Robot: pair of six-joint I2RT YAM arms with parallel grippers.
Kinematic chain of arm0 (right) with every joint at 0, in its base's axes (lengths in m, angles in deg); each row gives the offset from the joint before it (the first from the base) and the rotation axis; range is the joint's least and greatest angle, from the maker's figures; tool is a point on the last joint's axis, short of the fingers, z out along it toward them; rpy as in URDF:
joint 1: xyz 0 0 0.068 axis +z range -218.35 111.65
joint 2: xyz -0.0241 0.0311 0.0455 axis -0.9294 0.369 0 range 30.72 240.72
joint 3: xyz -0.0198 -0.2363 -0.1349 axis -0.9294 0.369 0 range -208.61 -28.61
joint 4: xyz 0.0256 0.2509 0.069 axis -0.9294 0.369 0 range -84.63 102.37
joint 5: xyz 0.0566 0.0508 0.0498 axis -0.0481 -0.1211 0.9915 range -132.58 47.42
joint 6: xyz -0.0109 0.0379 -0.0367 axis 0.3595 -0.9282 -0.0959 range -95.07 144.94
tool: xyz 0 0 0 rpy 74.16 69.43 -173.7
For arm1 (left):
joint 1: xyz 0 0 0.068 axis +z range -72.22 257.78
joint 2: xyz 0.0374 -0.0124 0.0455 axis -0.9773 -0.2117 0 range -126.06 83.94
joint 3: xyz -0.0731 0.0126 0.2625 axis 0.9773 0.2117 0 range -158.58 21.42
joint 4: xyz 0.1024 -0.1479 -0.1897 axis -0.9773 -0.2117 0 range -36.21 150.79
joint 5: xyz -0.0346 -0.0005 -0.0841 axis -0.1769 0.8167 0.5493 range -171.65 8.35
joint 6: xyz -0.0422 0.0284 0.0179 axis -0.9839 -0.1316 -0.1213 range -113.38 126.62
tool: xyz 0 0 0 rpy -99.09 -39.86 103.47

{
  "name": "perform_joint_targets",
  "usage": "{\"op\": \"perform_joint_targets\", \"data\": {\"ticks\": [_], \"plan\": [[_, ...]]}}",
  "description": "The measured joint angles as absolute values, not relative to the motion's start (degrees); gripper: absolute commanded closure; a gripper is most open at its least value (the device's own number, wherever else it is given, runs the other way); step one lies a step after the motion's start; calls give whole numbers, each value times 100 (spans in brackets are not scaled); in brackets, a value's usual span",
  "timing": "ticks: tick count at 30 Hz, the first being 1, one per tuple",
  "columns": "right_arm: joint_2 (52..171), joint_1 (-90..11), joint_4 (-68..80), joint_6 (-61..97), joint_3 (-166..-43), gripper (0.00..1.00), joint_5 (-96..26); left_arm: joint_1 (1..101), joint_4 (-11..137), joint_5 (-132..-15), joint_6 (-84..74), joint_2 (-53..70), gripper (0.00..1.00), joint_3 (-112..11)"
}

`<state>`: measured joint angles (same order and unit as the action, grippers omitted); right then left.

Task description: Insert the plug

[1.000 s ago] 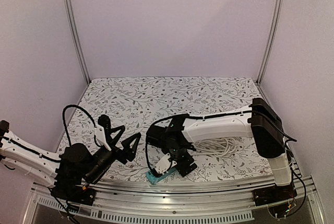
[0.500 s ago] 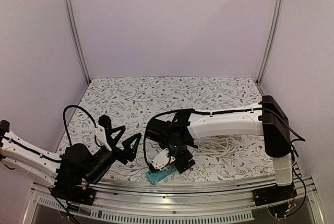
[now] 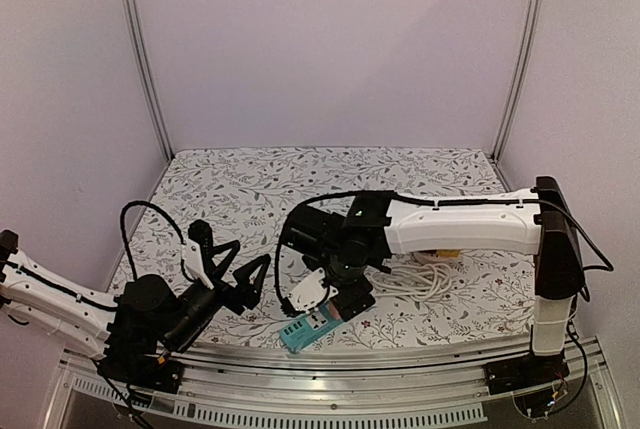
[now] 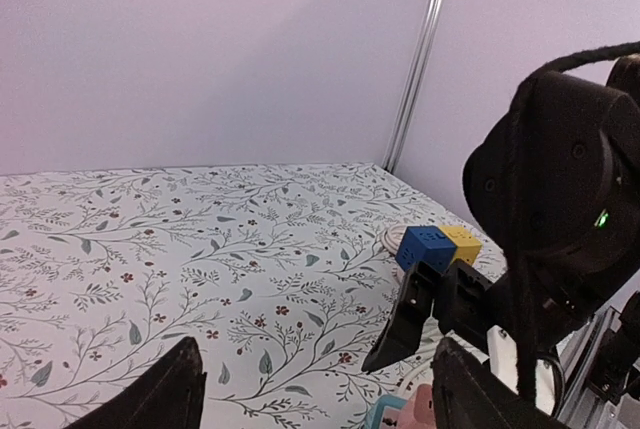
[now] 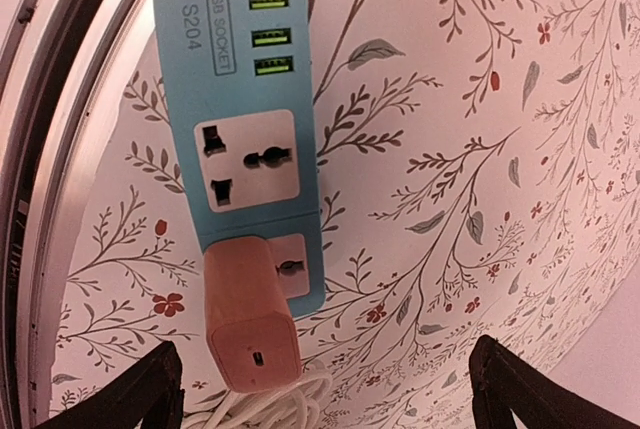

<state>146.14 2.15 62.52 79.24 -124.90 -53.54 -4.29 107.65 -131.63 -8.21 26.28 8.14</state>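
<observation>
Lilac walls enclose a floral-patterned surface point(image 3: 300, 179), with two arms reaching in from its near edge. A blue power strip point(image 5: 240, 99) lies close to the front rail, labelled "4USB SOCKET S204", with four USB ports at one end. Next to the ports is one free universal socket, and beside that a pink plug point(image 5: 250, 324) sits on the second socket, covering part of it. The right pincer point(image 5: 325, 359) hangs directly over the strip with its fingers wide apart, touching nothing. The left pincer point(image 3: 240, 264) hovers well to the left of the strip, also spread apart and holding nothing. A coil of white cable point(image 3: 425, 279) lies under the right arm, with a blue block point(image 4: 425, 246) and a yellow block point(image 4: 460, 241) touching each other beside it.
</observation>
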Motion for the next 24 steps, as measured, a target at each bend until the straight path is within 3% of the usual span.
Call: {"op": "perform_joint_targets", "data": {"ticks": [14,24], "plan": [[13755,211,6042,7480,-12353,1,-5317,-429,10762,-13169,-821,2708,22,821],[13206,-152,4964,5865,-12245,1,-5024,-429,10762,-13187,-819,2708,22,821]]}}
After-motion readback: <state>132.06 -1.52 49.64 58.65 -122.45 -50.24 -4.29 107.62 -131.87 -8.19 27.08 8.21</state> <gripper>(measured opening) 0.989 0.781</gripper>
